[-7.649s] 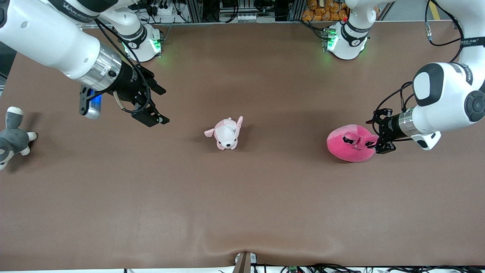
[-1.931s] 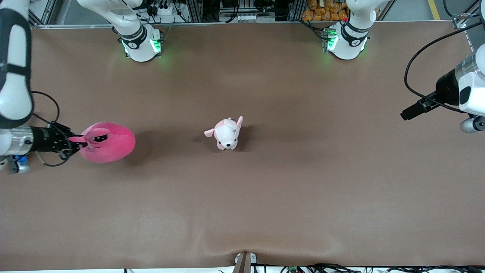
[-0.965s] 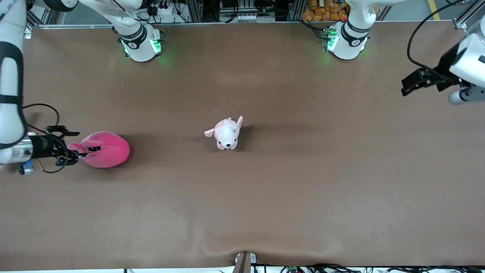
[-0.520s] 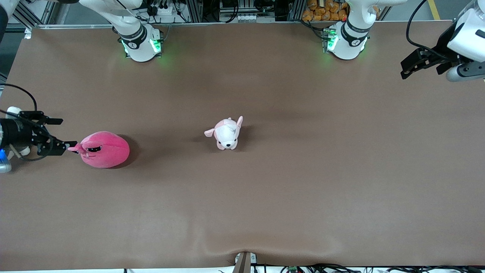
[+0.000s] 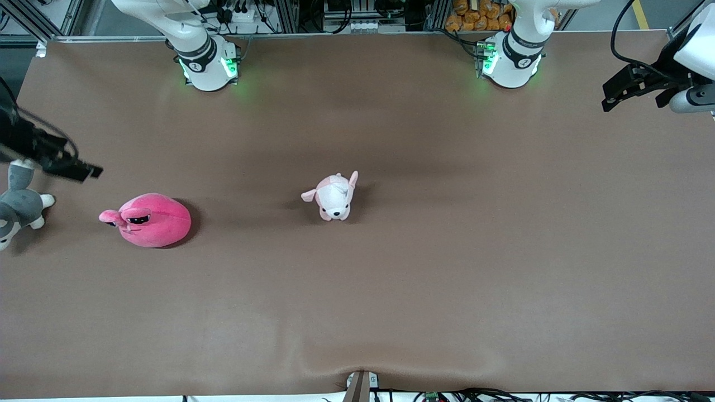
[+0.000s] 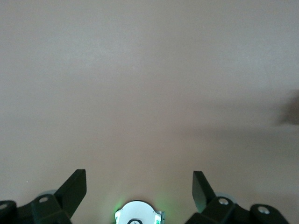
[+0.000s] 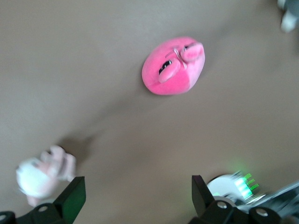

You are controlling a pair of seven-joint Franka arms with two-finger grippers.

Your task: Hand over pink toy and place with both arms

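Note:
The pink toy lies on the brown table toward the right arm's end, with its stalked eyes pointing at that end. It also shows in the right wrist view as a pink toy lying free. My right gripper hangs open and empty above the table between the toy and the husky plush; in its own wrist view the right gripper has nothing between its fingers. My left gripper is open and empty, up over the table's edge at the left arm's end. Over bare table, the left gripper shows wide-set fingers.
A small pale pink-and-white puppy plush sits at the table's middle; the puppy plush is blurred in the right wrist view. A grey-and-white husky plush lies at the table's edge at the right arm's end. Both arm bases stand along the back.
The right gripper has let go of the pink toy, lifted and drawn back toward the husky. The toy stays where it was set down. The left gripper has risen further toward its corner.

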